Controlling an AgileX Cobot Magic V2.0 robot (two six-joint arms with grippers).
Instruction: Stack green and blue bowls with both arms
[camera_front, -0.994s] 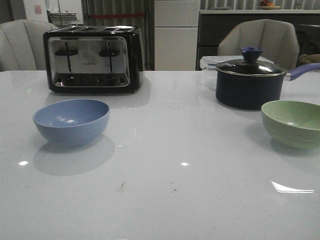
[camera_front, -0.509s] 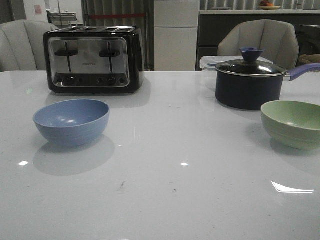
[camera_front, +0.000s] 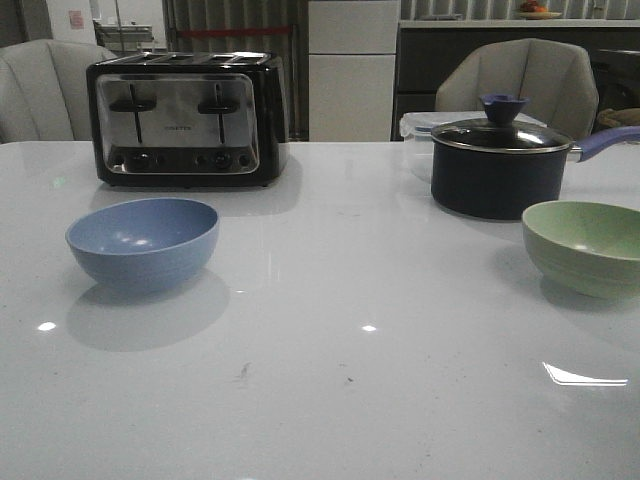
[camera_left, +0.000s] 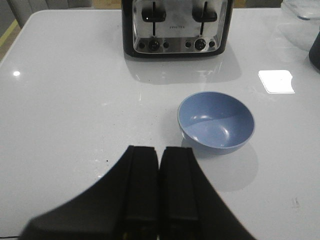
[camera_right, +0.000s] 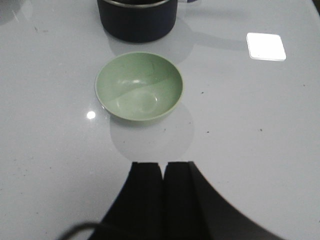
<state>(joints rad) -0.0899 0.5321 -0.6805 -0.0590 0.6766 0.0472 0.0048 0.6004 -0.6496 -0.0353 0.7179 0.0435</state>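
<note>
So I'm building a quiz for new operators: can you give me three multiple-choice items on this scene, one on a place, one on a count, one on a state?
1. What stands just behind the green bowl?
A. the toaster
B. the dark pan
C. a chair

2. How many bowls are on the table?
A. one
B. two
C. three

3. How are the two hands?
A. both shut, holding nothing
B. both open
C. each shut on a bowl

Answers:
1. B: the dark pan with its lid sits behind the green bowl, while the toaster is behind the blue bowl.
2. B: only the blue one and the green one show.
3. A: the left hand and the right hand each show fingers pressed together, short of their bowls.
</note>
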